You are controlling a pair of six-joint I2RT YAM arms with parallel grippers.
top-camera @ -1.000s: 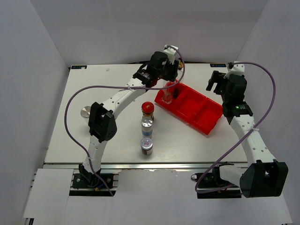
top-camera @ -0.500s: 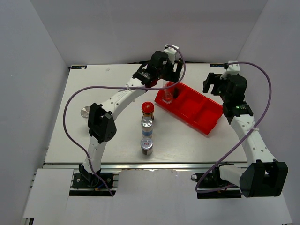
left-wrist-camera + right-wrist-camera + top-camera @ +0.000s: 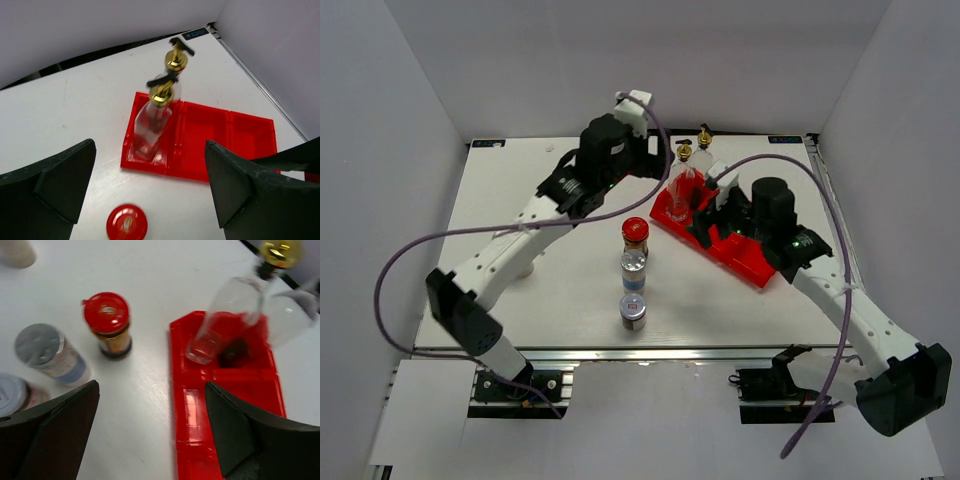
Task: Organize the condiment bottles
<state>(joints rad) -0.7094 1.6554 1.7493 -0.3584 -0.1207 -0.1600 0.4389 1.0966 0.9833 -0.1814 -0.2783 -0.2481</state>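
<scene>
A clear glass bottle with a gold spout [image 3: 682, 186] [image 3: 150, 120] [image 3: 222, 315] stands in the end compartment of the red tray [image 3: 760, 262] [image 3: 250, 135] [image 3: 200, 440]. A second one [image 3: 704, 140] [image 3: 176, 57] [image 3: 290, 312] stands just behind that end. In a row on the table are the red-lidded jar [image 3: 635, 234] [image 3: 127, 222] [image 3: 107, 322] and two silver-capped shakers [image 3: 634, 265] [image 3: 47, 352], [image 3: 634, 312] [image 3: 12, 392]. My left gripper [image 3: 650, 160] [image 3: 150, 145] is open, up and back from the tray. My right gripper [image 3: 705, 215] [image 3: 151, 385] hangs open over the tray's near rim.
The tray lies at an angle right of centre, its other two compartments showing only red floor. White walls close in the table [image 3: 520, 190] on three sides. A pale round object [image 3: 17, 252] sits at the far edge of the right wrist view.
My left gripper opened, let go of the glass bottle in the tray, and drew back to the left. My right arm swung in from the right to over the tray's bottle end.
</scene>
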